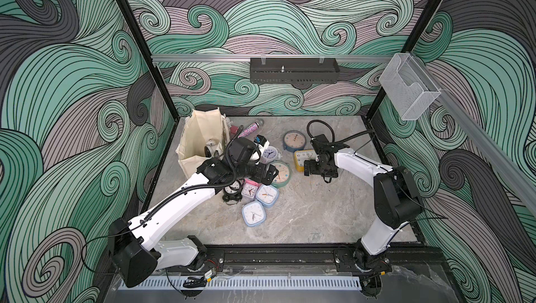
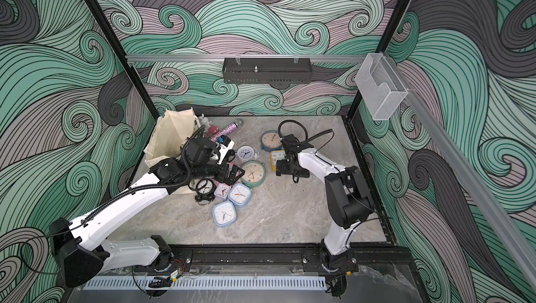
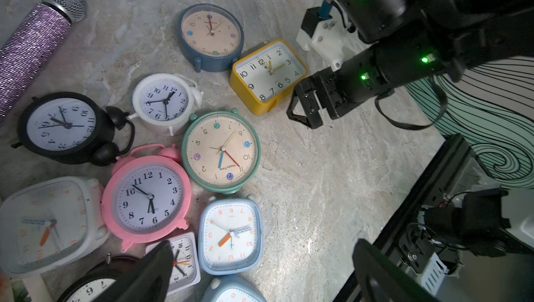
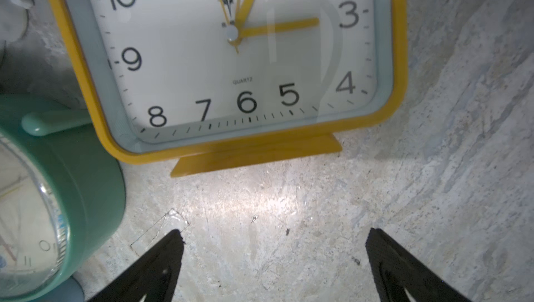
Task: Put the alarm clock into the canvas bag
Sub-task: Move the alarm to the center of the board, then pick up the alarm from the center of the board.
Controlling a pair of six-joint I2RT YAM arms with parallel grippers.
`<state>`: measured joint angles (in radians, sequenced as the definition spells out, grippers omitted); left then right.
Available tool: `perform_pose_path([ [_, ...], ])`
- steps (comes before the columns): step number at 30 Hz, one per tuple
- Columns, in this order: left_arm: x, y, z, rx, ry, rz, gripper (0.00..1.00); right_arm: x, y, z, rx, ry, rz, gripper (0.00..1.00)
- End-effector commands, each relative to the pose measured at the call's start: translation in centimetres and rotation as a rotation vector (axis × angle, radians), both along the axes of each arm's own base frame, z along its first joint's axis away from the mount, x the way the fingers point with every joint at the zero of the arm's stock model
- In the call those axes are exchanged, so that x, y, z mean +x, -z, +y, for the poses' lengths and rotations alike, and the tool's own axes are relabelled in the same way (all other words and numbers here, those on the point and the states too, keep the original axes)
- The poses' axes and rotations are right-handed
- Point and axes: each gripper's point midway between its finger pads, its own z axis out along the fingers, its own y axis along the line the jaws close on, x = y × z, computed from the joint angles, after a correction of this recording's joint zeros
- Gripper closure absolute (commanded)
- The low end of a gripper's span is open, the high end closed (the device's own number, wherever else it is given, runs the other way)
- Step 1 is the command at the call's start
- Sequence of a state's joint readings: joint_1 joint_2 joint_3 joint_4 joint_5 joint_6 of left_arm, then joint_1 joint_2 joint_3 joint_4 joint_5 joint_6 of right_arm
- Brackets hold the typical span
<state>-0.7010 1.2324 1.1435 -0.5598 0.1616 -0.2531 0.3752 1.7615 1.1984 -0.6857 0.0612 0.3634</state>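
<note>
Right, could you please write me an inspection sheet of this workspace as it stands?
Surface: grey marbled tabletop, no spills seen.
Job's things: cream canvas bag stands open at the far corner on the left arm's side; alarm clocks lie clustered beside it, a yellow rectangular alarm clock among them.
Clutter: purple glitter microphone near the bag.
Grippers: left gripper open above the clocks, holding nothing; right gripper open, empty, by the yellow clock's base.
Cables: black corrugated cable along the left arm; black cable looped over the right wrist; no snag seen.
Surroundings: wave-patterned walls; black perforated tray and silver wire-mesh holder on the rails.
</note>
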Motion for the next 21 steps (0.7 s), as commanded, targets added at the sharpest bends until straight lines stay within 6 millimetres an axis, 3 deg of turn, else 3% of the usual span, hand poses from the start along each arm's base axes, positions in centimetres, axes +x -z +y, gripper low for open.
perform_pose_path([
  [1,-0.7,-1.3,-1.0,-0.073,0.071,-0.021,0.01,0.9,0.5,-0.3,-0.044,-0.080,0.010,0.00],
  [10,-1.0,-0.4,-0.9,-0.067,0.084,-0.028,0.01,3.2,1.2,1.8,0.033,-0.135,-0.017,0.00],
  [21,-0.8,-0.2,-0.4,-0.050,0.062,-0.042,0.01,4.2,2.5,1.7,0.025,-0.078,-0.010,0.00],
])
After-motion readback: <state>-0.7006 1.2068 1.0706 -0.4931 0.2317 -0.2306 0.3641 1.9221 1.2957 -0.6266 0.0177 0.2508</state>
